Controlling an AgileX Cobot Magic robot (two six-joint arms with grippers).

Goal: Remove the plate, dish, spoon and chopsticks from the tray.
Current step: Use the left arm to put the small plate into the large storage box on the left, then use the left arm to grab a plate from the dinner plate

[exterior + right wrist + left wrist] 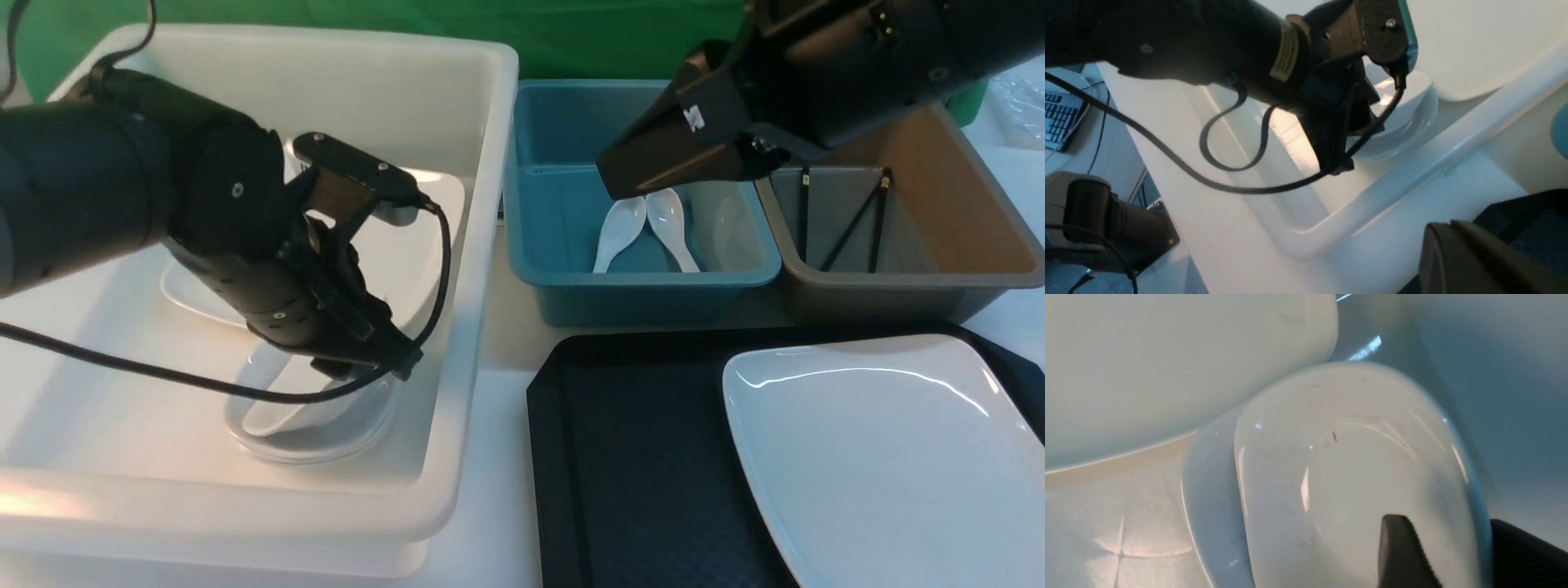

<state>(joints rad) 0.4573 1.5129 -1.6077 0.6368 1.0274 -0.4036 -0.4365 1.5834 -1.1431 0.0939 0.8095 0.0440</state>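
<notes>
The left gripper is reaching down into the white tub, near its front right corner. There the dish is lying tilted askew on a second dish of the same kind. In the left wrist view its jaws are standing apart, released. One finger is hanging inside the dish's hollow, clear of the wall, and the other is sitting just outside, so the rim is passing between them. The right gripper is hovering clenched above the teal tub, over two spoons. The plate is lying on the tray, filling its right side. The chopsticks are leaning in the brown tub.
</notes>
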